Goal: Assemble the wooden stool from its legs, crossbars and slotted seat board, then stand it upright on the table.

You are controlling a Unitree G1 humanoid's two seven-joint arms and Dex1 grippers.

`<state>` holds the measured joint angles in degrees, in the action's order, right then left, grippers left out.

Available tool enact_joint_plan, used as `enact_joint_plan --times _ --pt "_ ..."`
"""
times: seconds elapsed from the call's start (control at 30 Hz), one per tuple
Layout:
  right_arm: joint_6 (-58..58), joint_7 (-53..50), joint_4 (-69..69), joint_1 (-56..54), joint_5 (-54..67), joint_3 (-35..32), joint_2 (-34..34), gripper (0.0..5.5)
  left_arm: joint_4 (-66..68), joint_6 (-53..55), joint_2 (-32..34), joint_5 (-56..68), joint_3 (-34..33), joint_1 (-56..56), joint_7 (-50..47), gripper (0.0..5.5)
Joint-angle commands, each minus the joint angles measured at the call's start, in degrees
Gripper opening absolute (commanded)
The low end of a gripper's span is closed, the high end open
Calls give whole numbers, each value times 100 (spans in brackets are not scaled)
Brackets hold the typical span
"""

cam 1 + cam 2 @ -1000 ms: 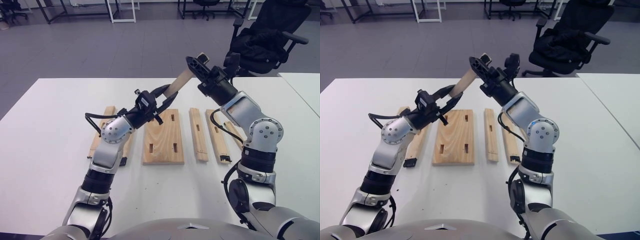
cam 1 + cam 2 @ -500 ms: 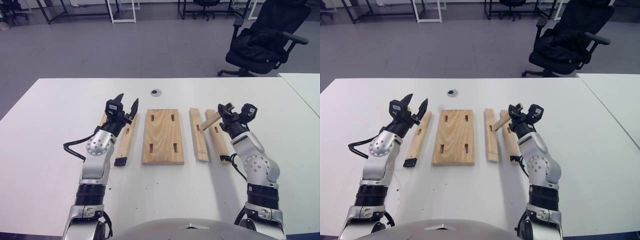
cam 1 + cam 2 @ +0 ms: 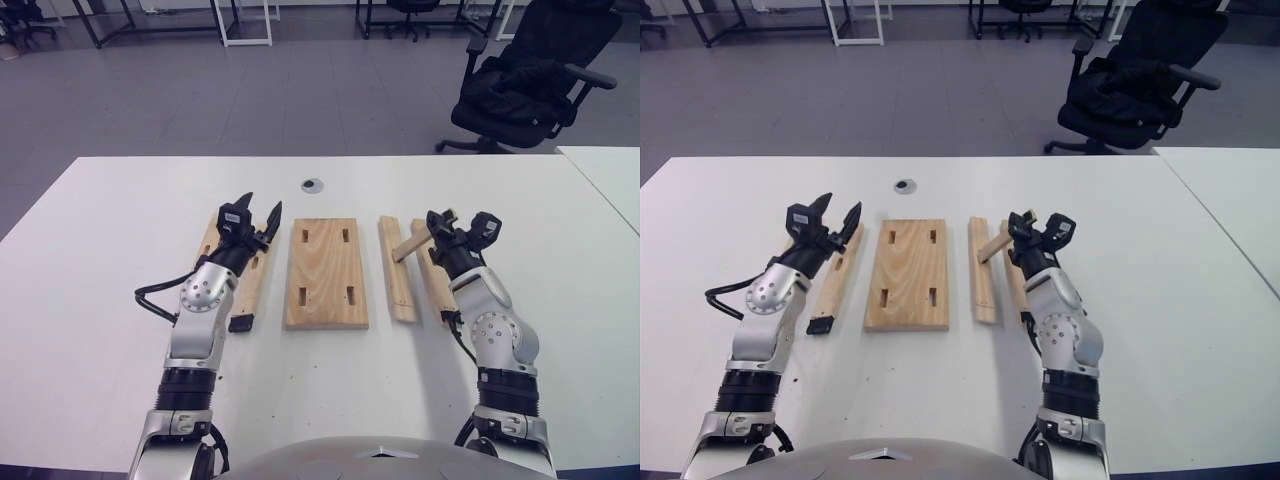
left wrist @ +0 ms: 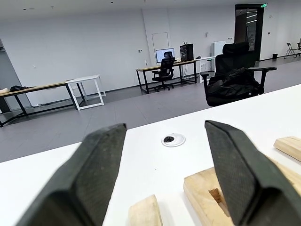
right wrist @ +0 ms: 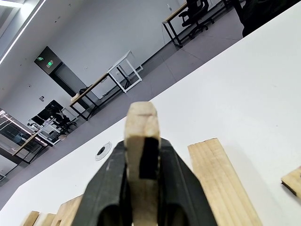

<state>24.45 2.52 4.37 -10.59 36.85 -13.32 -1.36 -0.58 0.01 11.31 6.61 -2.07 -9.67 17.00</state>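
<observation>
The pale board with four slots lay flat on the table. The right gripper was clamped on a short bar. The left gripper had its jaws wide apart.

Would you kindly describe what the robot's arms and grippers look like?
Both arms are silver-grey shells with round joint housings and looping black cables. The left gripper and right gripper are black, each with two tapering fingers and a small white label at the wrist; the left's pads are finely textured.

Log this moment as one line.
left pincer: open, above left boards | right pincer: shut on wooden piece, tilted | seat board: flat, unassembled
</observation>
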Motion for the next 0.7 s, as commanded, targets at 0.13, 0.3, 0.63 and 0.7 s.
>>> enact_joint_plan --times 0.13,0.3,0.63,0.7 --pt "-195 85 -103 -103 -362 144 35 42 88 52 -21 6 39 26 0 305" --pt "-247 282 -156 26 -938 554 -194 42 103 46 -24 7 47 34 6 305" --pt "-561 621 -652 619 -2403 1594 -696 42 99 43 12 -33 59 67 11 305" --pt "-682 721 -910 734 -2505 1654 -735 42 126 31 18 -47 64 39 10 305"
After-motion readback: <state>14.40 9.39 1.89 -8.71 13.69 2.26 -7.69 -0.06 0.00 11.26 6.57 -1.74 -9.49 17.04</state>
